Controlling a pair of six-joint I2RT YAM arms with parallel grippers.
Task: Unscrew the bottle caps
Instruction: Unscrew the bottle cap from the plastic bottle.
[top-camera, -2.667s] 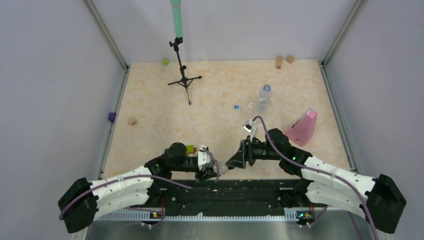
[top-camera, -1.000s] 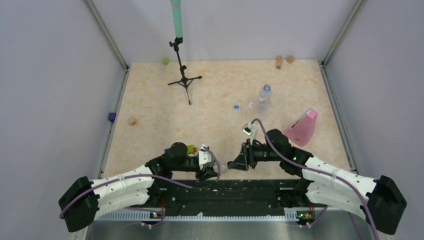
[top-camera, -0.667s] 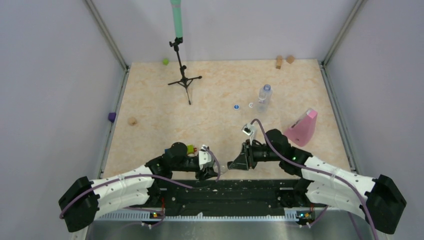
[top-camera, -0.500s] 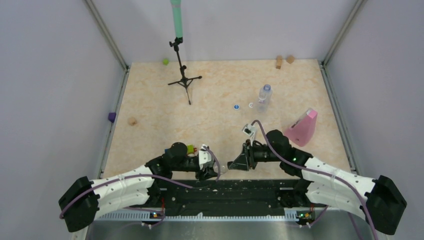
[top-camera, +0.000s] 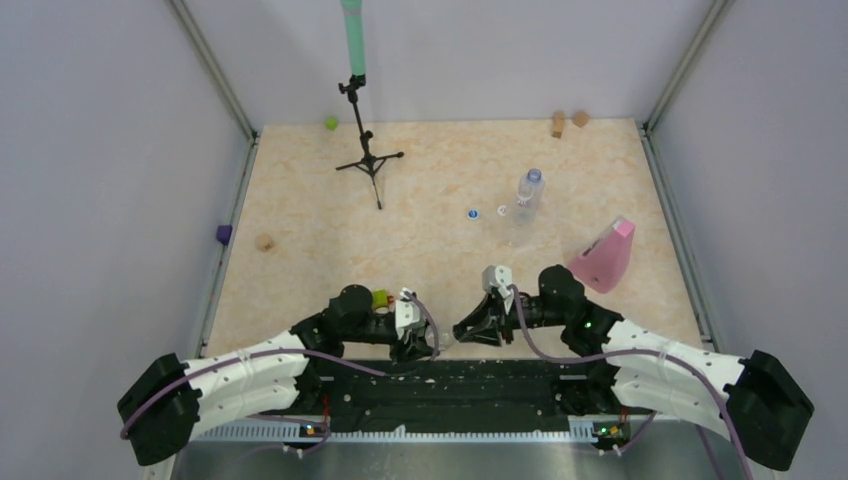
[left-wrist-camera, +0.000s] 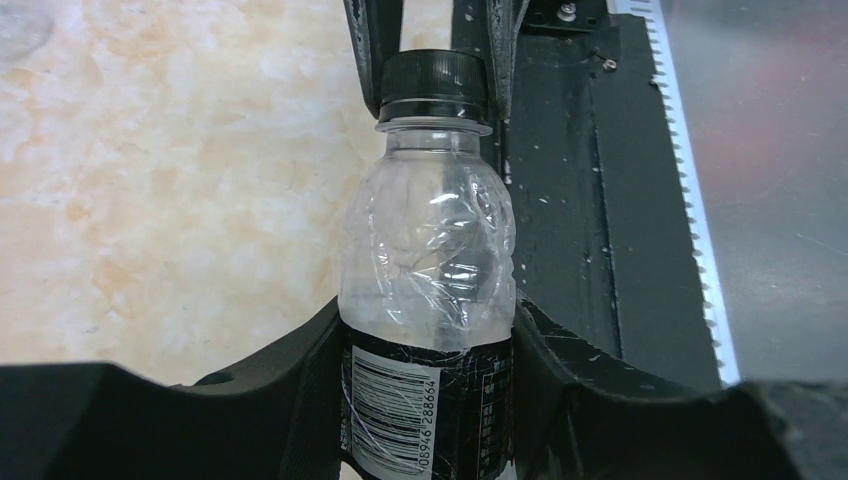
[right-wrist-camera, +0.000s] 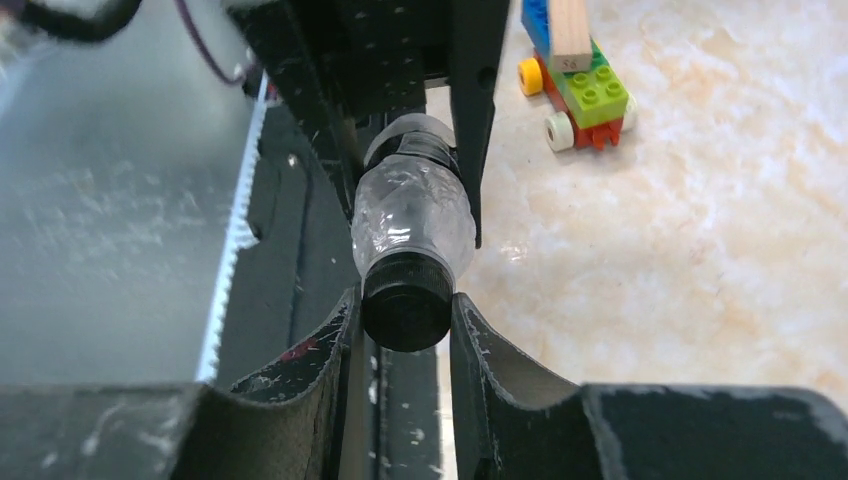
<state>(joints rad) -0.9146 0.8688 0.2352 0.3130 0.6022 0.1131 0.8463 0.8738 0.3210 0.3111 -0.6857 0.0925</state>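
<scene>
Well left of the held bottle, a purple block and a tan block lie apart from each other, and a tripod stands far beyond them on the counter. A brick toy car sits near the held bottle, just beyond its left end. The left pincer clamps the held bottle's labelled body, keeping it level above the counter's near edge, neck pointing right. At that neck the right pincer is closed on the black cap, one finger pressed to each side. Far beyond the held bottle and to its right, a blue cap and a white cap lie loose beside an upright far bottle. A pink wedge stands farthest right.
</scene>
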